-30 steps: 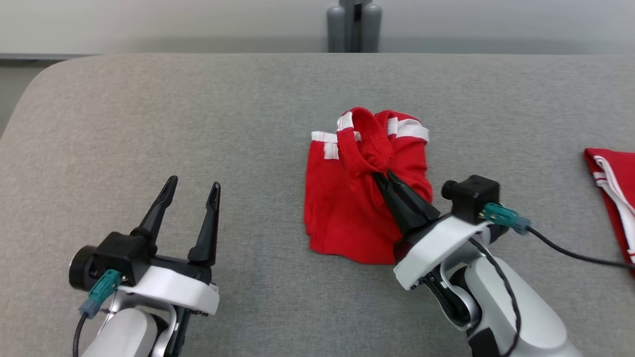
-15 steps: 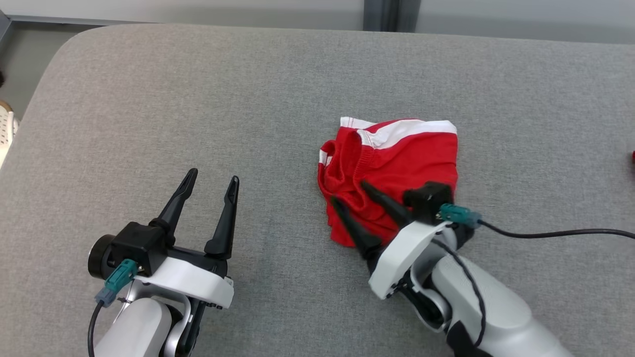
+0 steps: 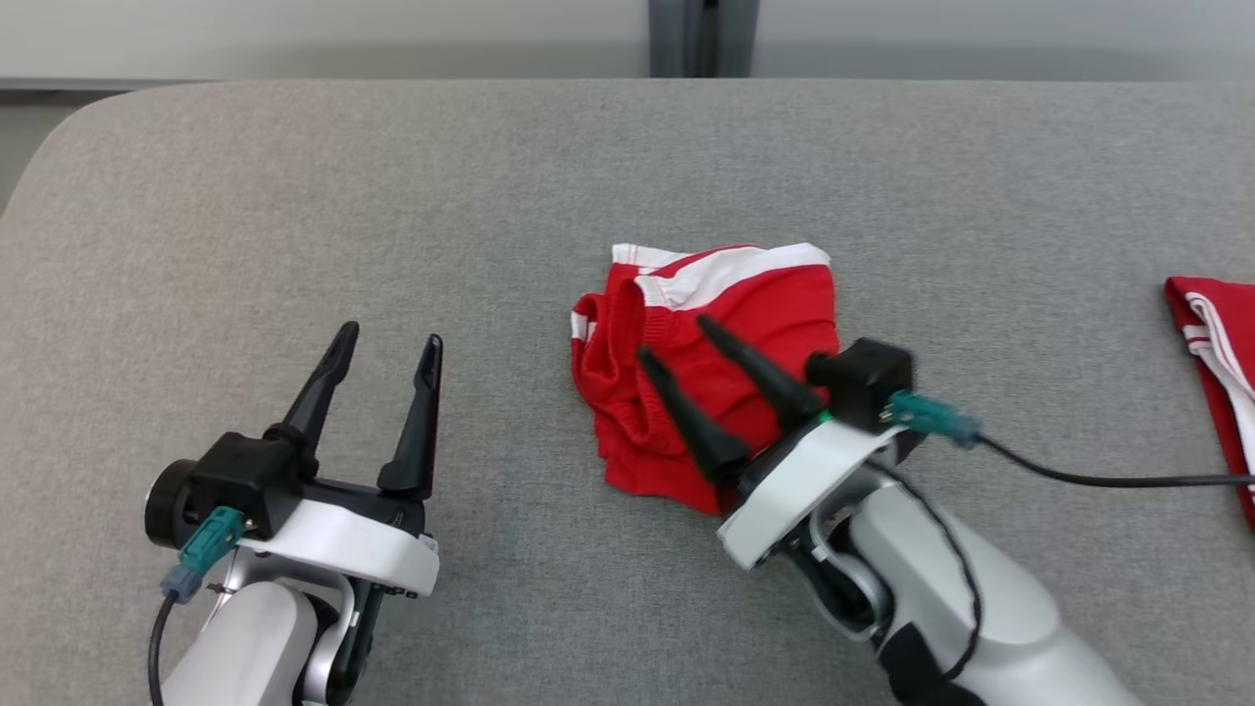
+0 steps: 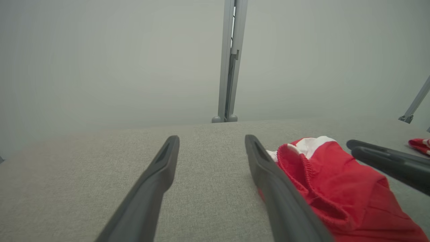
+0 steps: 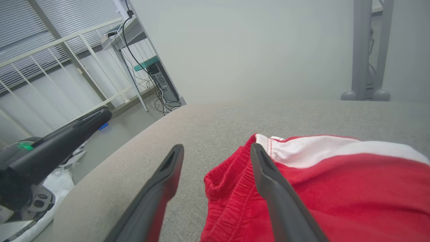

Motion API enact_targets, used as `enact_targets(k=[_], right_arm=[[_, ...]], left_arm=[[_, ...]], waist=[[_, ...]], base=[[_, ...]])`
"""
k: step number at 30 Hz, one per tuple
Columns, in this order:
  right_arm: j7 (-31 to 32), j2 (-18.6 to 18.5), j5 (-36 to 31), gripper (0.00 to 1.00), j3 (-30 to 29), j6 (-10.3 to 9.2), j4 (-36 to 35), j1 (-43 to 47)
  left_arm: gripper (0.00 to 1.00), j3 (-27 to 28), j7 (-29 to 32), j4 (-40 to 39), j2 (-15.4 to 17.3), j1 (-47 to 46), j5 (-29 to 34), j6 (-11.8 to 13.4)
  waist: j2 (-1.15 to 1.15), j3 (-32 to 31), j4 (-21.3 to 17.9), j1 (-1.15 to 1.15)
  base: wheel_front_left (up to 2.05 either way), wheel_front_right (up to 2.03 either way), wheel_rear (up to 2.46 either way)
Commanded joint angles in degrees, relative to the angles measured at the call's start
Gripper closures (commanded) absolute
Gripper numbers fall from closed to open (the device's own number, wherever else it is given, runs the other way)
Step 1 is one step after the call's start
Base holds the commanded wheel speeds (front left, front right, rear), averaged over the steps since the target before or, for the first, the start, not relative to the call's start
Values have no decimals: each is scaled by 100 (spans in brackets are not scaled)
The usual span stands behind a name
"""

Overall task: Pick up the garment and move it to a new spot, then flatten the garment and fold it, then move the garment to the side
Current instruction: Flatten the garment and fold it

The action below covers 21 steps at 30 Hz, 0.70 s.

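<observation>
**Right gripper (image 3: 672,337) spread wide over the crumpled red garment with white trim (image 3: 760,304), holding nothing**

We saw the garment heaped midway across the grey fabric-covered table (image 3: 294,196), white band at its far edge, waistband bunched on its left. The right gripper's fingers hung over that left part, so we judged this arm nearer; the left gripper (image 3: 388,335), open and empty, stood well apart leftward.

I've got grey fabric tabletop (image 3: 392,176), plain pale wall (image 4: 100,50) behind with grey post (image 4: 231,67); right wrist view shows blinds (image 5: 27,20), white railing (image 5: 57,42), PC tower (image 5: 162,81).
</observation>
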Motion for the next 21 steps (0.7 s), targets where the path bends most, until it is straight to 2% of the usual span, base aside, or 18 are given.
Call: enact_targets(k=[1,3,4,15,21], right_arm=[[-57,-80,-151,0,-267,-1,-133,136],[-53,-161,-388,0,-766,-1,-430,315],[-53,-161,-388,0,-766,-1,-430,315],[163,-578,-1641,0,-3265,0,-1488,1633],[603,-542,-2115,0,-4070,0,-1960,2302]], left_arm=[[0,56,-28,-46,60,22,22,48],[0,126,-35,-104,94,56,35,104],[0,126,-35,-104,94,56,35,104],[0,423,-41,-385,271,380,-58,324],[0,469,-20,-433,313,522,-97,404]], waist=[[0,-67,-81,0],[0,-108,-147,0],[0,-108,-147,0],[0,-334,-427,0],[0,-448,-453,0]], base=[[0,0,0],[0,0,0],[0,0,0],[0,0,0],[0,0,0]])
